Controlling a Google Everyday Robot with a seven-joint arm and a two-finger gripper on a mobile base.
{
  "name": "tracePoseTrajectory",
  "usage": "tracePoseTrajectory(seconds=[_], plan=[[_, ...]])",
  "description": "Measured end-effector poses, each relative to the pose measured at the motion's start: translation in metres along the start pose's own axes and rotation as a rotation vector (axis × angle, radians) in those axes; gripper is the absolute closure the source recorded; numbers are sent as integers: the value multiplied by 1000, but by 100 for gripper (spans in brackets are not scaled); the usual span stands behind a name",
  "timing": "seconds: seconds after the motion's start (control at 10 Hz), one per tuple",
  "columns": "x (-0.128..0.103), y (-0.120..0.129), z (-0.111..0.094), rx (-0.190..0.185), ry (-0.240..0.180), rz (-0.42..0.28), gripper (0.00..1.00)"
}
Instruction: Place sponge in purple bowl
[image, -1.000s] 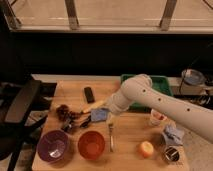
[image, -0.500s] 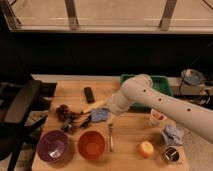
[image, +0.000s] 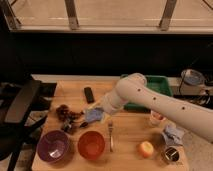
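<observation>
**Arm over the middle of a crowded tabletop**

A wooden tabletop (image: 127, 127) stands before a dark wall with a window rail above. The white arm reaches in from the right. Its hand (image: 79, 120) is left of centre, just beside a dark red cluster (image: 63, 110). The bluish sponge (image: 94, 116) sits right at the hand; the hand is clamped on it. The purple bowl (image: 52, 146) is at the near left corner, apart from the sponge, with a red bowl (image: 91, 145) just to its right. A fork (image: 110, 135) lies right of that, then an apple (image: 146, 148) and a can (image: 171, 155). A green tray (image: 161, 84) sits far right, behind the arm.
</observation>
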Motion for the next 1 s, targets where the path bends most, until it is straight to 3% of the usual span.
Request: tracePoseTrajectory(seconds=[0.5,0.8,1.0], plan=[[-90,-31,59,-44,-109,-165,100],[-124,-18,93,-101,-184,-239,98],[-135,-8,106,-123,-219,-255,81]])
